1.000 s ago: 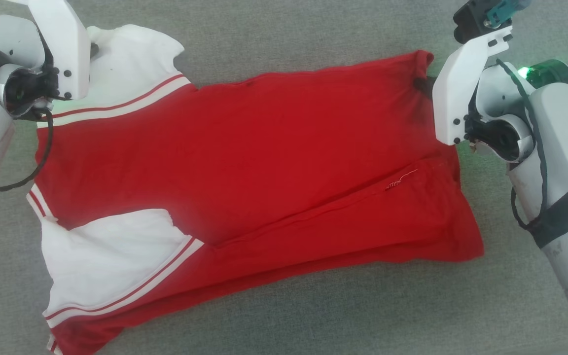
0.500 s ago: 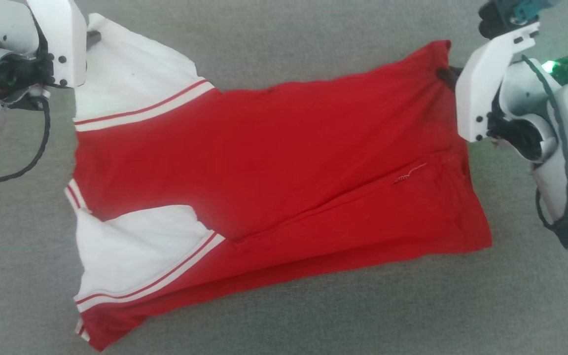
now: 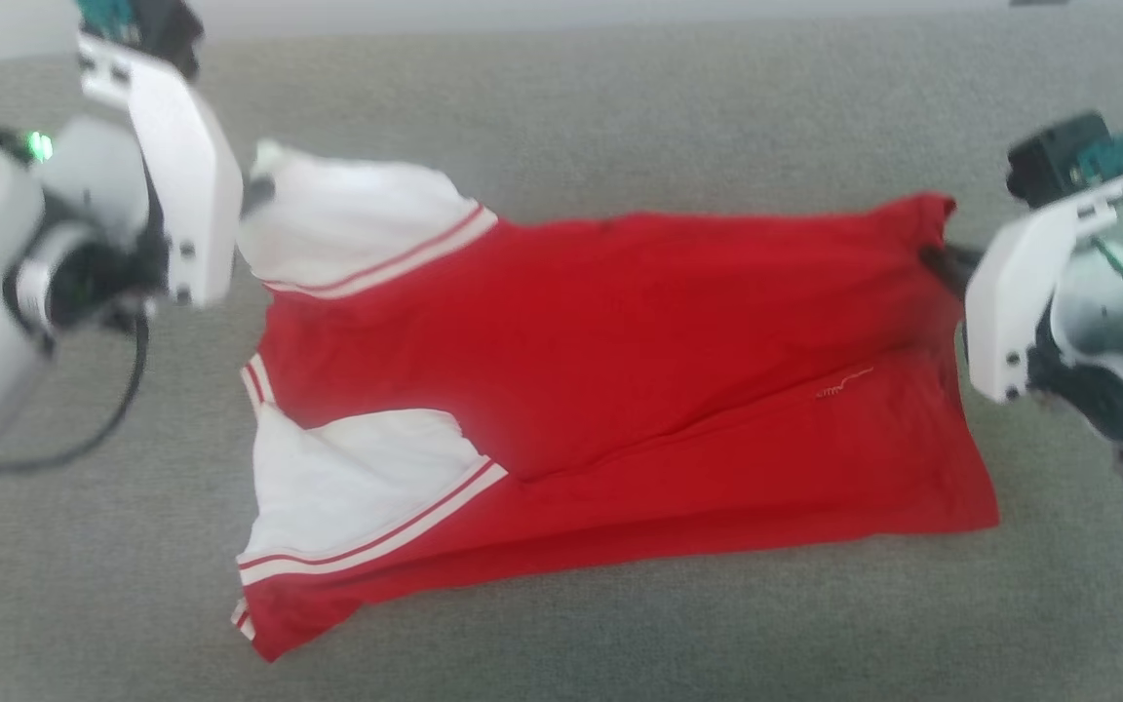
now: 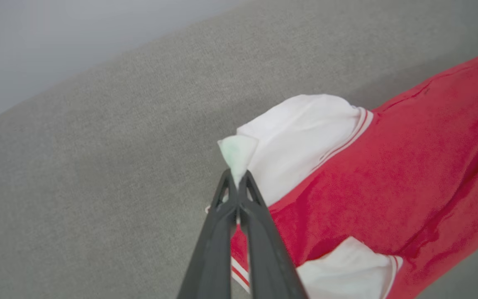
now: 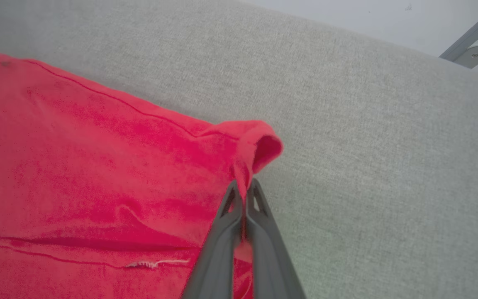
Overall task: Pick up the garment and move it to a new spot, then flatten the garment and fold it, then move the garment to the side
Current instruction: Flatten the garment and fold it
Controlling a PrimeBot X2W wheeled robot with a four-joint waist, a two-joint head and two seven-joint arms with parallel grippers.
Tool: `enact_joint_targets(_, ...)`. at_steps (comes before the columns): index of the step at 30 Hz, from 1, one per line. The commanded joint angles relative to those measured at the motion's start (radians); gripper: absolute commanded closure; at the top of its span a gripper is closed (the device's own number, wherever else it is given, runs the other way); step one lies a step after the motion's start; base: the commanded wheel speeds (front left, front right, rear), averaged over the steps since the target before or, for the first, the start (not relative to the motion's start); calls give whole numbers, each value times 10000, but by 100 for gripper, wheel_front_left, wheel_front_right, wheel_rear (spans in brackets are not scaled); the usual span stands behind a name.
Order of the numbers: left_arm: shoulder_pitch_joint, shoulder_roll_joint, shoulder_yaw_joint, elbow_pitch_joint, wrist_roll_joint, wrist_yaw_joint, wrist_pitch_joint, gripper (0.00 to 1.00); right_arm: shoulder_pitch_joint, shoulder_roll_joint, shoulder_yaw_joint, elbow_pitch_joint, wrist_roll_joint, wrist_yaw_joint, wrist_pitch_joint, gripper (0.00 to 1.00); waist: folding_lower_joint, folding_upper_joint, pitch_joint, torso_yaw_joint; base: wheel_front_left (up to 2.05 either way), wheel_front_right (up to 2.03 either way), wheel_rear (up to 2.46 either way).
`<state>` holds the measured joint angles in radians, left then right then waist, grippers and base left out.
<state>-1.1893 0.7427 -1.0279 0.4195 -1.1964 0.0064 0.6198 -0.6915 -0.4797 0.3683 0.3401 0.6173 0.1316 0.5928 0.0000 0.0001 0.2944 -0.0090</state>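
1. Two grippers pinch the garment [image 3: 620, 361], one at each end. It lies spread on the grey fabric surface [image 3: 620, 127], sleeves at its left end and hem at its right.
2. The left gripper [image 3: 257, 191] is clenched on the tip of the garment's far white sleeve [image 3: 357, 229]. In the left wrist view its fingers [image 4: 222, 232] press together, with a small peak of white cloth poking past the tips.
3. The near white sleeve [image 3: 347, 487] lies flat at the garment's near left, edged with thin stripes.
4. A loose white thread [image 3: 844, 380] sits on the red body towards the garment's right end, beside a long crease.
5. The right gripper [image 3: 937, 261] is clamped on the garment's far hem corner [image 5: 264, 145], which curls into a small roll above the closed fingertips.
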Motion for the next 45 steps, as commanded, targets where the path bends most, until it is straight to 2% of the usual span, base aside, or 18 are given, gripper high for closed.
enact_joint_targets(1, 421, 295, -38, -642, -99, 300, 25, 100, 394, -89, -68, -246, 153, -20, 102, 100, 0, -1, -206, 160, 0, 0, 0)
enact_joint_targets(5, 1615, 1345, -128, -3108, -235, 1432, -66, 100, 1504, -333, -463, -1022, 444, -20, 409, 100, 0, -1, -350, 258, 0, 0, 0)
enact_joint_targets(6, 1615, 1345, -128, -3108, -235, 1432, -66, 100, 1504, -333, -463, -1022, 444, -20, 409, 100, 0, -1, -350, 258, 0, 0, 0)
enact_joint_targets(9, 2521, 1994, -246, -4634, -272, 2243, -223, 100, 2312, -368, -903, -1382, 496, -18, 510, 100, 0, -1, -387, 299, 0, 0, 0)
enact_joint_targets(12, 3316, 2358, -353, -5495, -431, 2829, -516, 100, 2993, -209, -1188, -1583, 405, -18, 632, 100, 0, -1, -407, 312, 0, 0, 0)
enact_joint_targets(14, 3758, 2420, -454, -5688, -508, 3006, -737, 100, 3273, -36, -1363, -1611, 357, -18, 644, 100, 0, -1, -411, 305, 0, 0, 0)
enact_joint_targets(17, 4240, 2216, -516, -5535, -689, 2971, -1143, 100, 3556, 264, -1546, -1384, 351, -18, 736, 100, 0, -1, -437, 304, 0, 0, 0)
enact_joint_targets(18, 4335, 2125, -512, -5385, -705, 2947, -1309, 90, 3591, 338, -1556, -1332, 340, -18, 755, 100, 0, -1, -460, 306, 0, 0, 0)
enact_joint_targets(19, 4429, 2006, -477, -5223, -756, 2853, -1499, 67, 3592, 438, -1640, -1227, 367, -18, 791, 73, 0, -1, -490, 303, 0, 0, 0)
enact_joint_targets(20, 4503, 1899, -451, -5057, -750, 2758, -1696, 60, 3572, 497, -1689, -1176, 340, -18, 813, 56, 0, -1, -525, 302, 0, 0, 0)
enact_joint_targets(21, 4553, 1817, -414, -4859, -723, 2698, -1898, 36, 3541, 557, -1736, -1124, 303, -18, 831, 0, 0, -1, -574, 305, 0, 0, 0)
enact_joint_targets(22, 4596, 1739, -360, -4678, -679, 2615, -2136, 2, 3520, 628, -1772, -1068, 290, -18, 873, 0, 0, -1, -632, 305, 0, 0, 0)
enact_joint_targets(23, 4665, 1670, -332, -4494, -704, 2561, -2301, 0, 3499, 689, -1753, -1079, 323, -17, 940, 0, 0, -1, -697, 308, 0, 0, 0)
enact_joint_targets(27, 4937, 1464, -128, -4077, -704, 2281, -3180, 0, 3507, 695, -1878, -1200, 366, -18, 1033, 0, 0, -1, -988, 334, 0, 0, 0)
enact_joint_targets(32, 5586, 1468, 180, -3890, -455, 2133, -4822, 0, 3777, 673, -2194, -1447, 273, -17, 852, 0, 0, -1, -1396, 419, 0, 0, 0)
enact_joint_targets(35, 6072, 1519, 321, -3744, -42, 2291, -6071, 0, 3927, 714, -2461, -1515, 178, -17, 899, 0, 0, -1, -1594, 501, 0, 0, 0)
enact_joint_targets(40, 7066, 1269, 847, -3509, -198, 2524, -8108, 0, 4166, 787, -2937, -1388, 25, -17, 1034, 0, 0, -1, -1806, 697, 0, 0, 0)
enact_joint_targets(45, 8060, 732, 2086, -3190, 335, 2585, -8845, 0, 4355, 850, -3433, -979, -94, -17, 1101, 0, 0, -1, -1887, 969, 0, 0, 0)
